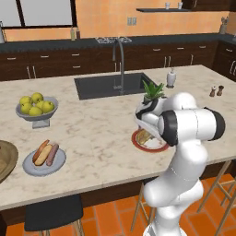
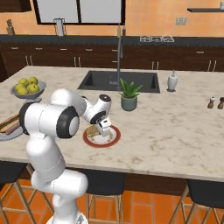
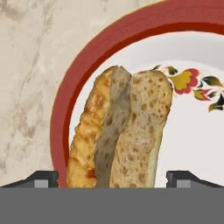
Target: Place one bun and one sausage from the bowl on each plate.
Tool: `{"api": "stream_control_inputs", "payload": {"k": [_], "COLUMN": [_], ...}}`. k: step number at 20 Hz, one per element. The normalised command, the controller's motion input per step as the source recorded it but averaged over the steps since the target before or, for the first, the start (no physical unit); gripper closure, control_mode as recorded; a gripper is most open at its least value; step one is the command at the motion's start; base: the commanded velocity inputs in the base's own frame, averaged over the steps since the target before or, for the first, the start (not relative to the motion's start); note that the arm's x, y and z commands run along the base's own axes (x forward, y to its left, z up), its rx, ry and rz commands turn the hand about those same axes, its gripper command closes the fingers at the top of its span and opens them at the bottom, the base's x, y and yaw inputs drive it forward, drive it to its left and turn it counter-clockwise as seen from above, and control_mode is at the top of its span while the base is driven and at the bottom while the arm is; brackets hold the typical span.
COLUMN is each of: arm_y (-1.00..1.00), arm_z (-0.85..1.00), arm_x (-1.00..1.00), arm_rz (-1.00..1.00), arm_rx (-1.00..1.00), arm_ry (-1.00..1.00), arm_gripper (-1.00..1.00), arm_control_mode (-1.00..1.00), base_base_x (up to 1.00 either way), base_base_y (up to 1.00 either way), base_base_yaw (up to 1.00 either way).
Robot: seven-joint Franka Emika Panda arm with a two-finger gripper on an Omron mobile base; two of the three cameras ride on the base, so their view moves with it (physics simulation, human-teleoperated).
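Observation:
A split bun [image 3: 120, 131] lies on the white plate with the red rim [image 3: 65, 109]. My gripper [image 3: 112, 178] hangs just above it, open, with a fingertip [image 3: 41, 178] standing off each side of the bun. The same plate [image 2: 109, 139] and bun [image 2: 92, 131] sit under the gripper [image 2: 105, 129] near the counter's front edge. To the left, the grey-blue plate [image 1: 32, 168] carries a bun [image 1: 42, 152] and a sausage [image 1: 53, 154]. The brown bowl [image 1: 5, 161] is cut off by the left edge, and its contents are hidden.
A grey footed bowl of yellow-green fruit [image 1: 36, 108] stands at the back left. Behind the red-rimmed plate stand a potted plant [image 2: 129, 98], the sink [image 2: 118, 81] and its faucet. A white bottle [image 2: 172, 81] and two shakers [image 2: 216, 103] stand to the right. Stools line the counter's front.

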Motion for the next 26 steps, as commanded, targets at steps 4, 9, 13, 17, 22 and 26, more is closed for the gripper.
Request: {"api": "stream_control_inputs", "payload": {"k": [4, 9, 13, 17, 22, 26], "arm_y": [0.0, 0.22, 0.5, 0.36, 0.02, 0.0], "arm_z": [0.96, 1.0, 0.76, 0.34, 0.03, 0.0], "arm_x": [-0.42, -0.91, -1.0, -1.0, -0.8, 0.0], "arm_rz": [0.0, 0.1, 0.26, 0.29, 0.16, 0.0], "arm_rx": [0.0, -0.01, -0.11, -0.17, -0.09, 0.0], "arm_ry": [0.0, 0.04, 0.02, -0.01, -0.14, 0.0], "arm_gripper": [-1.0, -1.0, -1.0, -1.0, -1.0, -1.0], "arm_control_mode": [-1.0, -1.0, -1.0, -1.0, 1.0, 1.0], "base_base_x": [0.0, 0.0, 0.0, 0.0, -0.18, -0.48], "base_base_y": [0.0, 0.0, 0.0, 0.0, 0.12, 1.0], "base_base_yaw": [0.0, 0.0, 0.0, 0.0, 0.01, 0.0]}}
